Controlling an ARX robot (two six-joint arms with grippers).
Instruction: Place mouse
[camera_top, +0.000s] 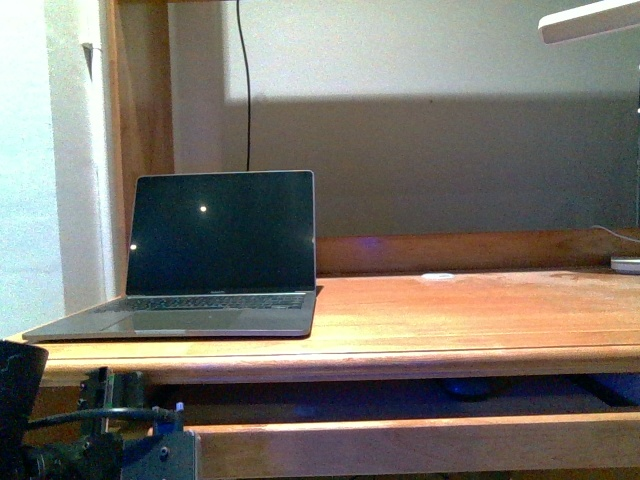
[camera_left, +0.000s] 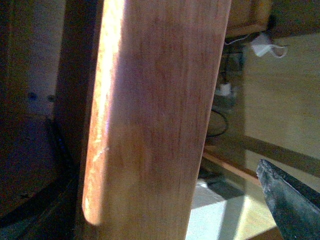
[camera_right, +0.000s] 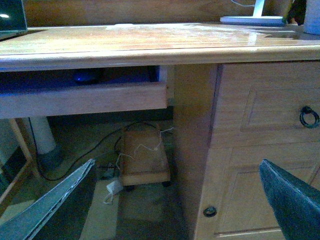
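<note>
The right wrist view shows the mouse (camera_right: 86, 76), a dark oval on the pull-out tray (camera_right: 85, 97) under the wooden desk (camera_right: 150, 42). In the front view it is only a dim shape in shadow. The right gripper (camera_right: 175, 200) hangs low, fingers spread wide, holding nothing. Both fingers of the left gripper (camera_left: 287, 197) show, spread wide, one on each side of the tray's front rail. An open laptop (camera_top: 220, 250) sits on the desk.

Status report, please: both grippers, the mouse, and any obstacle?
Right gripper open, empty. Left gripper: both fingers seen, open. Small dark oval mouse lies in wooden pull-out tray under desktop; tray's front rail partly hides it.
</note>
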